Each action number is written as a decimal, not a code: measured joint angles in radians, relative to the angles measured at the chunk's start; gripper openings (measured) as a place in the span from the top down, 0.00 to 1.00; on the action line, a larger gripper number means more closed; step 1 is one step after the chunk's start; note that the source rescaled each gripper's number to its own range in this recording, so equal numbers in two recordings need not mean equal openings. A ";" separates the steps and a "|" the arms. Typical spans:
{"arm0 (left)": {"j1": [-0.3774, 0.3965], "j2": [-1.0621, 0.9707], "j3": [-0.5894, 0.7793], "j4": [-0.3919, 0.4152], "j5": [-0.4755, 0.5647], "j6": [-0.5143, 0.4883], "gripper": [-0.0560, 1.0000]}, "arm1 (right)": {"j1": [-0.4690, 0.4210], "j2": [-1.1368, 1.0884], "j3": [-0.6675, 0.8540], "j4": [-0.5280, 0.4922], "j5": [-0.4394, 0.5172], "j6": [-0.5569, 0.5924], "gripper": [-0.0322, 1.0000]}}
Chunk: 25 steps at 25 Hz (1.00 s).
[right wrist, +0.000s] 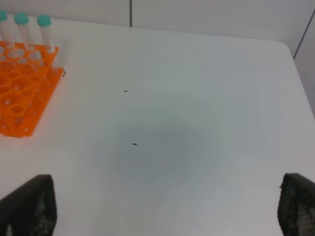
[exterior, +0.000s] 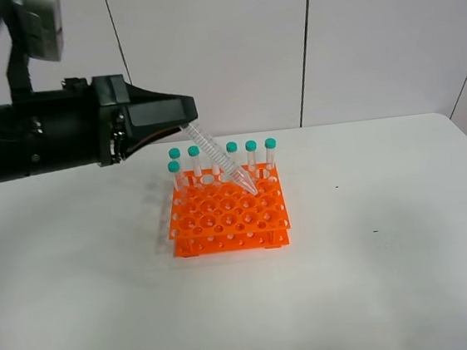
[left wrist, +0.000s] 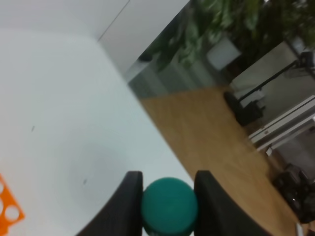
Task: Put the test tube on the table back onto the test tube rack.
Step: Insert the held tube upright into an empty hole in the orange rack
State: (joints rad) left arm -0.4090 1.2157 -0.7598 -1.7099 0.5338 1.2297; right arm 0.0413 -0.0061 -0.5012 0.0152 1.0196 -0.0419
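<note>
Exterior high view: my left end effector (exterior: 187,111) clamps the teal cap (left wrist: 170,204) of the clear plastic test tube (exterior: 219,161), tip slanting over the orange plastic rack (exterior: 222,222) at 1 o'clock. Likely light, stiff, slick; cap hold suits. Right end effector (right wrist: 162,209) gapes empty.

left gripper (left wrist: 169,183) clamped on the teal cap of the test tube (left wrist: 170,206). Cap sits tight between the two dark fingers (left wrist: 127,204); tube body hidden. White table (left wrist: 59,98) underneath, with small dark specks (left wrist: 33,129). Corner of the orange test tube rack (left wrist: 7,209) just in frame, apart from the gripper. Wood floor (left wrist: 206,123) and blurred plants (left wrist: 216,24) past the table edge.
</note>
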 joint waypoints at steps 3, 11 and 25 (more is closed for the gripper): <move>0.000 -0.071 -0.002 0.061 -0.017 0.000 0.94 | 0.000 0.000 0.000 0.000 0.000 0.000 0.00; 0.000 -0.119 -0.005 0.373 -0.240 -0.012 0.94 | 0.001 -0.001 0.000 0.000 0.000 0.000 0.00; -0.052 -0.030 -0.013 1.763 -0.672 -1.167 0.94 | 0.001 -0.001 0.000 0.000 0.000 0.000 0.00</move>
State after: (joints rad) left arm -0.4609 1.1858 -0.7724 0.0530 -0.1381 0.0631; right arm 0.0422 -0.0069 -0.5012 0.0153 1.0196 -0.0419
